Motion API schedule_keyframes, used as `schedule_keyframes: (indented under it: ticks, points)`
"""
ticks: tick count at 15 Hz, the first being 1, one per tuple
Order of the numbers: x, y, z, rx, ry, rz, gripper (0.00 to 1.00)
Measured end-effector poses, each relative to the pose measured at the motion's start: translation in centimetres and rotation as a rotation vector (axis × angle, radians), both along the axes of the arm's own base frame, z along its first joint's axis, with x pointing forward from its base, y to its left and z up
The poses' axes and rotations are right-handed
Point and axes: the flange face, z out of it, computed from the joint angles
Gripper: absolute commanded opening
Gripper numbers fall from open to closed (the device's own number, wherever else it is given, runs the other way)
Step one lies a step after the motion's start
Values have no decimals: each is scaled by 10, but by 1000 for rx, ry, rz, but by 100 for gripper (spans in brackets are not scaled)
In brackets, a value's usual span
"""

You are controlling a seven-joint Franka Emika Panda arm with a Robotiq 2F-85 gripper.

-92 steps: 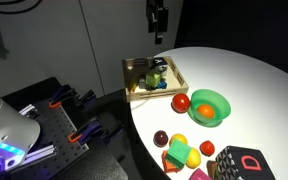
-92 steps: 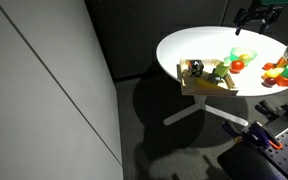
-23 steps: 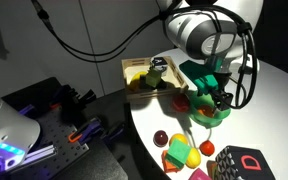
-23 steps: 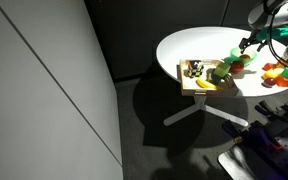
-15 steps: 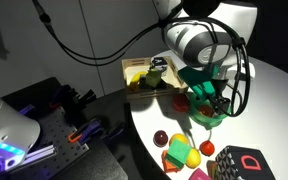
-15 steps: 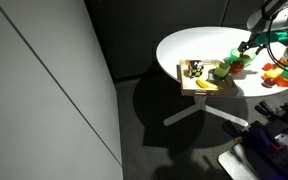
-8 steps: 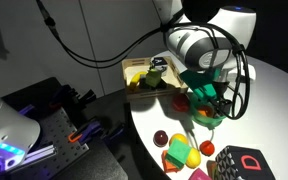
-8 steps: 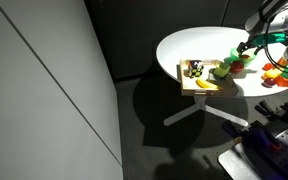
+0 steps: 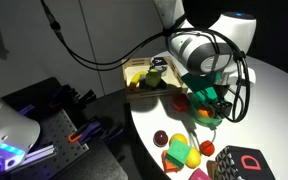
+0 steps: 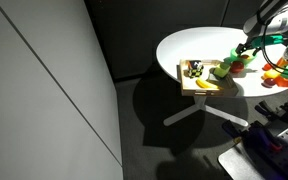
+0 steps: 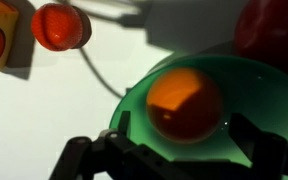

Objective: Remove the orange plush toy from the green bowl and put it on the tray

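In the wrist view the orange plush toy (image 11: 184, 103) lies in the middle of the green bowl (image 11: 269, 85). My gripper (image 11: 184, 138) is open, with one dark finger on each side of the toy, low over the bowl. In both exterior views the arm hangs over the bowl (image 9: 220, 113) (image 10: 242, 52), and the gripper (image 9: 208, 104) partly hides the toy. The light-wood tray (image 9: 132, 72) stands on the white round table beside the bowl and holds several small items. It also shows in an exterior view (image 10: 189, 88).
A shiny red ball (image 9: 181, 102) lies between bowl and tray. A dark red toy (image 9: 161, 137), a yellow round toy (image 9: 179, 148) and a black box with red marking (image 9: 246, 163) lie toward the table edge. A small red-orange toy (image 11: 62, 27) lies near the bowl.
The arm came in from above the table and has lowered over the green bowl. In the last second it sank slightly further toward the toy.
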Motion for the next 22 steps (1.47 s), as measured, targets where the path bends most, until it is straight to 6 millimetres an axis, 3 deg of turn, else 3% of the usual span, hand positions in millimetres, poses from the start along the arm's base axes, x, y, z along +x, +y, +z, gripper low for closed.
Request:
schedule_keyframes:
  ticks: [3,4,5,8,17,22]
  points:
    - [0,2,-5,6,4,2,100]
    - [1,3,-6,8,6,3,75]
    - [1,4,-7,9,7,4,74]
    - [0,5,-10,10,9,5,52]
    - [4,3,-6,3,-13,0,52]
    - [9,1,21,16,-21,-13,52]
